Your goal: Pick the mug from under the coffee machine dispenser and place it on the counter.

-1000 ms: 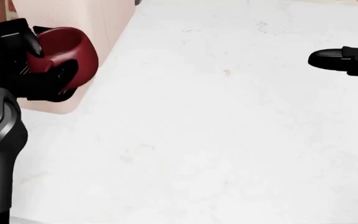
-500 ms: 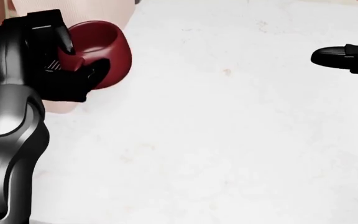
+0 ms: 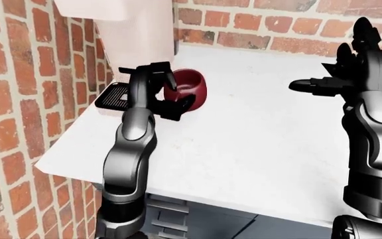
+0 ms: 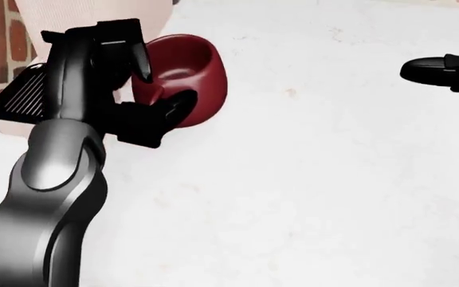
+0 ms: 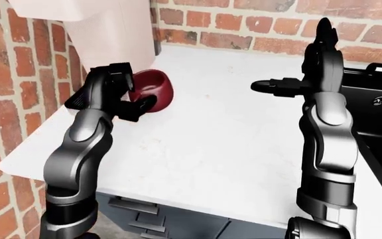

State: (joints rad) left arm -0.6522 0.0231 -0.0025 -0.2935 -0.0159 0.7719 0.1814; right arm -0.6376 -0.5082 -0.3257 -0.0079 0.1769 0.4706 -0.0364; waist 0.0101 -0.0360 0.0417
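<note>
One mug [image 4: 183, 78], tilted, mouth toward 11 o'clock in the head view, clamped by left hand [image 4: 126, 89]. Right hand [image 3: 350, 74] splayed, empty, above desk [image 4: 309, 191].

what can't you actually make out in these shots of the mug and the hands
- Mug: in every view the left hand covers its left side, so only part of the handle shows.
- Whether the mug rests on the counter or is lifted: its base is hidden by the fingers.
- Right hand: cut off by the head view's right edge.
- Coffee machine: its top is cropped by the upper edge in both eye views; no dispenser spout shows.
</note>
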